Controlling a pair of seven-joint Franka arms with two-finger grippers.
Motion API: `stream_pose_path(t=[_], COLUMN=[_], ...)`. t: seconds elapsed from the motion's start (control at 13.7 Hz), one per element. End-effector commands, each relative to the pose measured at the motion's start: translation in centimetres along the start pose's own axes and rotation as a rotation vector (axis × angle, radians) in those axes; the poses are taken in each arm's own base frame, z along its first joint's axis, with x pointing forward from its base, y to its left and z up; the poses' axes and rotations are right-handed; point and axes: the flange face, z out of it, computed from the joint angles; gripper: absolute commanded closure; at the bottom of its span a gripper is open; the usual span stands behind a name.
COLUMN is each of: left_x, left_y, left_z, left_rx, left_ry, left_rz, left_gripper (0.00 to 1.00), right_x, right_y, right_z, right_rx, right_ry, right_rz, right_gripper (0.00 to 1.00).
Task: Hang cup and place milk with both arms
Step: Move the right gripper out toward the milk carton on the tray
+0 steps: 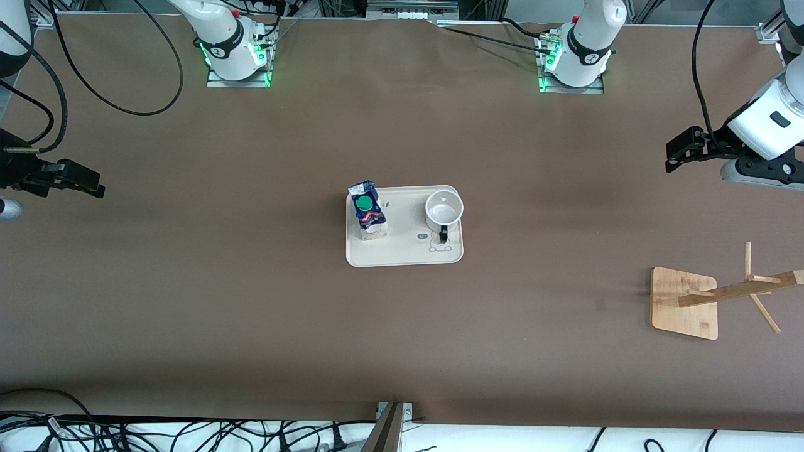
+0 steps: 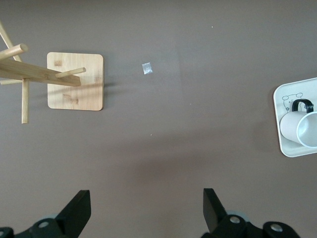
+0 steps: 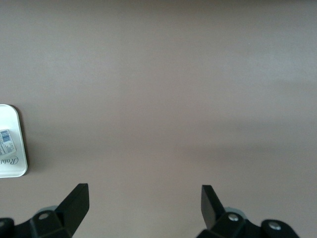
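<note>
While both arms wait high at the two ends of the table, the work surface lies spread between them: a matte brown table top [image 1: 251,301], faintly creased, with the two arm bases bolted along the edge farthest from the front camera, each with green lights at its foot. Black cables loop over the table near the right arm's base, and more tangle along a white strip at the edge nearest the front camera.

At the middle sits a cream tray [image 1: 404,251] with rounded corners. On it stands the milk carton [image 1: 369,211] at the end toward the right arm — dark blue and white, green cap up, red marks below the cap. The cup [image 1: 444,210] stands upright on the tray's other end, white, its black handle turned toward the front camera. A small line drawing of a bear is printed on the tray beside the handle; its tiny lettering is too small to read.

Toward the left arm's end stands a wooden cup rack [image 1: 684,302] — square base, pegged post.

The left gripper [image 2: 147,210] hangs over bare table, fingers spread apart and holding nothing. The right gripper [image 3: 145,208] does likewise at its end, spread and empty, with a tray corner and a barcode label in its view.
</note>
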Motion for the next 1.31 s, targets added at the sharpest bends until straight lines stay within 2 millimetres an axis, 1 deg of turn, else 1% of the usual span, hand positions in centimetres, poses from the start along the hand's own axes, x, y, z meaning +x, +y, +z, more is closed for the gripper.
stream_pose_path(t=[0.0, 0.36, 0.44, 0.58, 0.8, 0.95, 1.09, 1.17, 1.24], left_x=[-0.2, -0.2, -0.2, -0.2, -0.2, -0.2, -0.2, -0.2, -0.2], left_y=[0.2, 0.2, 0.2, 0.2, 0.3, 0.2, 0.2, 0.2, 0.2], left_z=[-0.2, -0.2, -0.2, -0.3, -0.2, -0.3, -0.2, -0.2, -0.2], left_rx=[0.023, 0.022, 0.022, 0.022, 0.023, 0.023, 0.023, 0.023, 0.023], left_ry=[-0.007, -0.007, -0.007, -0.006, -0.007, -0.006, -0.007, -0.007, -0.007], left_rz=[0.015, 0.015, 0.015, 0.015, 0.017, 0.015, 0.015, 0.015, 0.015], left_gripper=[0.00, 0.00, 0.00, 0.00, 0.00, 0.00, 0.00, 0.00, 0.00], right_x=[-0.3, -0.3, -0.3, -0.3, 0.3, 0.9, 1.4, 1.5, 1.7], right_y=[0.0, -0.2, -0.5, -2.6, -7.0, -9.8, -10.8, -12.7, -14.0], right_z=[-0.2, -0.2, -0.1, 0.0, 1.6, 4.0, 5.8, 6.8, 7.8], right_rx=[-0.014, -0.001, 0.001, 0.001, -0.001, -0.006, -0.003, 0.002, 0.020], right_ry=[0.007, 0.001, -0.004, -0.005, -0.021, -0.058, -0.086, -0.098, -0.108], right_rz=[-0.012, -0.004, -0.008, -0.039, -0.105, -0.152, -0.167, -0.206, -0.222], right_gripper=[0.00, 0.00, 0.00, 0.00, 0.00, 0.00, 0.00, 0.00, 0.00])
